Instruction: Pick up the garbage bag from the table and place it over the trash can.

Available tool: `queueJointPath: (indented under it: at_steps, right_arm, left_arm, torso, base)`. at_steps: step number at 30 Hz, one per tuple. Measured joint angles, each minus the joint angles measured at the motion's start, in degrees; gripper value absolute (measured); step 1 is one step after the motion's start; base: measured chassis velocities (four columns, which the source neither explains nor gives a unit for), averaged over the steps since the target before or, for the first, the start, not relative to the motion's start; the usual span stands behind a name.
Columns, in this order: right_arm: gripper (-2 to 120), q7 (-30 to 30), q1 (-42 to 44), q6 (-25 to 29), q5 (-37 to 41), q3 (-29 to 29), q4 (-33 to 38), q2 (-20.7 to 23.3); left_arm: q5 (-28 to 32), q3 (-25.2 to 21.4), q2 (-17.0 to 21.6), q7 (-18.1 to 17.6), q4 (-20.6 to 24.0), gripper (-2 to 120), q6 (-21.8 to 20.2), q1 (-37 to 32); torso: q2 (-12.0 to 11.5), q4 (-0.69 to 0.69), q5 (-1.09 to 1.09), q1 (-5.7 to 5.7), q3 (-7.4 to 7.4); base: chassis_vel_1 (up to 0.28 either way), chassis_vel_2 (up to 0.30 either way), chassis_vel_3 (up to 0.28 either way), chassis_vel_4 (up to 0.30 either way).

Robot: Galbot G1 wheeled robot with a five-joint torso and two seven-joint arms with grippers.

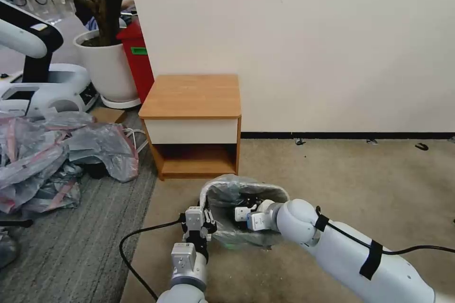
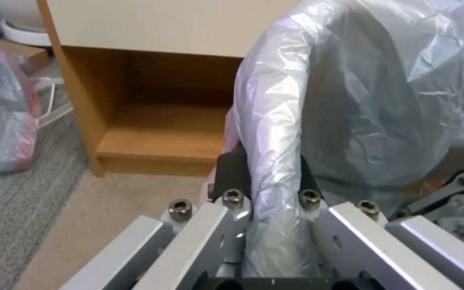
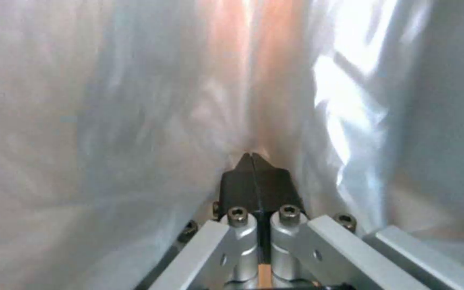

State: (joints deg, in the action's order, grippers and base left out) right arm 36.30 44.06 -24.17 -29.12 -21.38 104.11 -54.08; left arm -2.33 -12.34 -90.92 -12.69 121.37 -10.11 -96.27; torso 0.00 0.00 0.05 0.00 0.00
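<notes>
The left gripper (image 2: 267, 177) is pinching the garbage bag (image 1: 241, 189) over the trash can's (image 1: 246, 239) left rim to anchor it – the right gripper (image 3: 253, 161), fingers pressed together, is reaching inside to seat the liner

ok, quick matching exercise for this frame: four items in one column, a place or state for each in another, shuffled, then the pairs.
Items:
1. left gripper
2. right gripper
3. nightstand
4. heap of grey-pink bags

Places/states:
A. on the striped rug, to the robot's left
B. fingers either side of the garbage bag at the trash can's rim
C. against the wall, top bare
D. fingers together, down inside the bag

Pairs: 1-B, 2-D, 3-C, 4-A
</notes>
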Motion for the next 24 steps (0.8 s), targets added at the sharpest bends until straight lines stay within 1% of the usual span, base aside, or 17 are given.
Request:
queueJointPath:
  at_steps: [5,10,24]
  right_arm:
    - [0,-0.6,0.0,-0.4,2.6,0.0,3.4,0.7]
    - [0,-1.1,0.0,-0.5,3.1,0.0,4.2,1.1]
    - [0,-1.5,-1.2,-0.4,8.1,1.2,7.1,5.6]
  left_arm:
    - [0.6,-1.4,0.1,-0.3,-0.6,3,0.0,0.5]
    - [0.7,-1.8,0.1,-0.4,-0.9,3,0.0,0.5]
    - [3.5,-3.8,1.6,-1.4,-3.2,3,0.0,2.4]
  torso:
    - [0.0,0.00,0.00,0.00,0.00]
    - [0.0,0.00,0.01,0.00,0.00]
    - [0.0,0.01,-0.05,0.00,0.00]
  base:
    - [0.000,0.000,0.000,0.000]
    - [0.000,0.000,0.000,0.000]
    - [0.000,0.000,0.000,0.000]
